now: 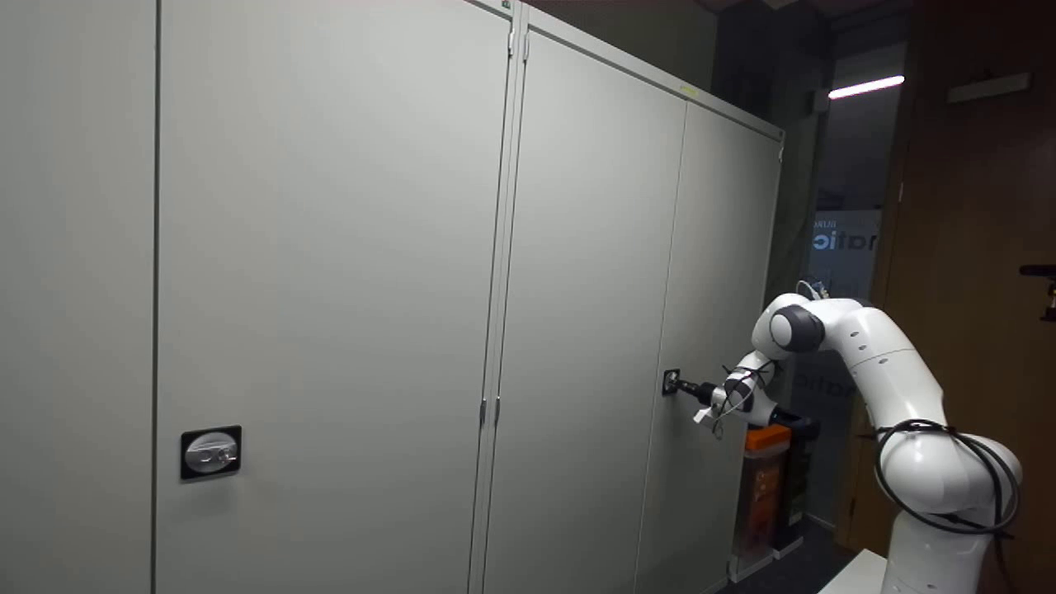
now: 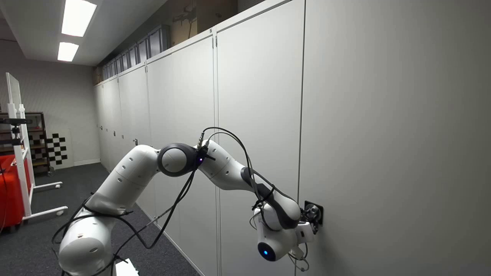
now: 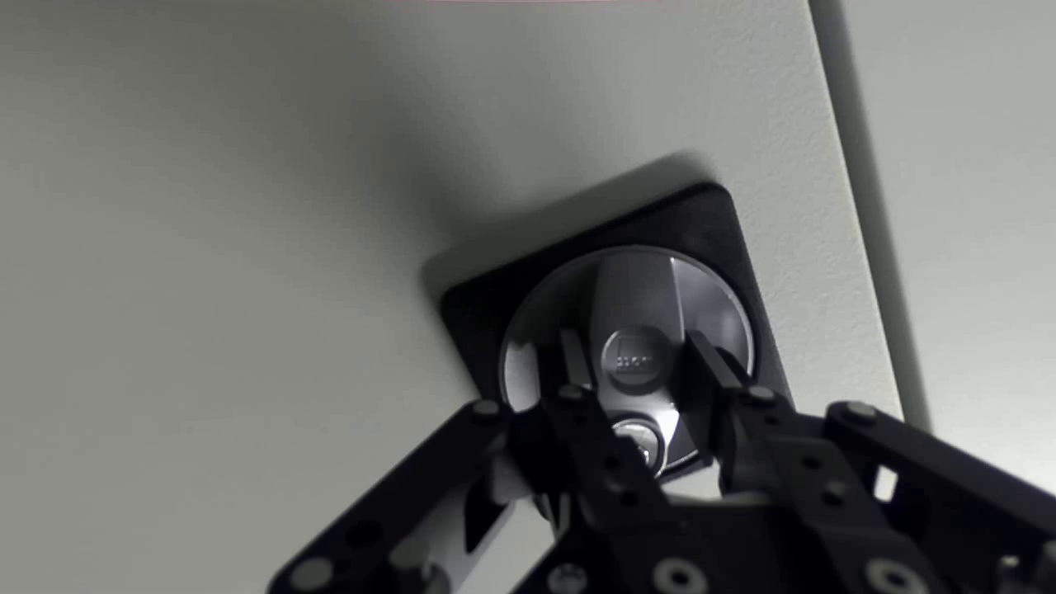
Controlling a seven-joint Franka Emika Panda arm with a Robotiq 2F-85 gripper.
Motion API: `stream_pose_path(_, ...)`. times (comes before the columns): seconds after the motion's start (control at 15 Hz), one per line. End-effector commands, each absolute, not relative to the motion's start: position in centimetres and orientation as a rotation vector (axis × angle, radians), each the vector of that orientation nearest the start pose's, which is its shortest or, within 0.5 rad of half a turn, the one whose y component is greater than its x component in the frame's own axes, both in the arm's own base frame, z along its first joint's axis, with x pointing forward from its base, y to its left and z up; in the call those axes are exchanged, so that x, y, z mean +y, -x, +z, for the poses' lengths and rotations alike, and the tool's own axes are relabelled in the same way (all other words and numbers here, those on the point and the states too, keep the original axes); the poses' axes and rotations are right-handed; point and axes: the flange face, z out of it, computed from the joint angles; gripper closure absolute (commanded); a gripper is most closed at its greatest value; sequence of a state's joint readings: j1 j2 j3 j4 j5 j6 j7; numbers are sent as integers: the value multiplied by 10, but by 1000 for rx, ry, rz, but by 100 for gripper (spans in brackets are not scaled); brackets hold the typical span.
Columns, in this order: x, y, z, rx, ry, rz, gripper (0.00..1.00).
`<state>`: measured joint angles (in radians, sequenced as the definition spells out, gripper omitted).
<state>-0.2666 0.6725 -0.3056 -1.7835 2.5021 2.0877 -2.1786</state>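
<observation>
Jaws clamped on a round silver handle (image 3: 637, 359), closed either side of its raised middle, just below center of the wrist view. Small lock (image 3: 646, 436) on the handle, partly covered by the jaws. Handle sits in a square black plate (image 3: 693, 219) on a grey door (image 3: 247, 247); door gap (image 3: 868, 198) near the plate, runs down right side of that view. Handle also shows right of center in both exterior views. White arm (image 1: 899, 355) enters from lower right in an exterior view, black cable (image 1: 920, 425) looped round it. Same frame: second handle (image 1: 210, 452) lower left, well apart from arm; orange-topped bin (image 1: 767, 437) lower right. In an exterior view: grey boxes (image 2: 155, 43) on the cabinet row (image 2: 253, 96), white stand (image 2: 22, 184) and red container (image 2: 9, 195) at left, ceiling lights (image 2: 78, 17) upper left.
</observation>
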Motion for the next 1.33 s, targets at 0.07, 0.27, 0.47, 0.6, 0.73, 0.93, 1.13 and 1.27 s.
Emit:
stream_pose_path(0.07, -353, -603, 229, 400, 2059, -2071, 92)
stream_pose_path(0.27, -352, -602, 230, 384, 2070, -2090, 92)
stream_pose_path(0.47, -351, -602, 230, 372, 2082, -2107, 92)
stream_pose_path(0.6, -351, -602, 230, 364, 2089, -2116, 92)
stream_pose_path(0.73, -350, -602, 231, 354, 2098, -2124, 92)
stream_pose_path(0.93, -350, -601, 231, 337, 2108, -2136, 92)
stream_pose_path(1.13, -351, -601, 232, 314, 2119, -2152, 92)
stream_pose_path(1.27, -351, -601, 232, 301, 2126, -2163, 92)
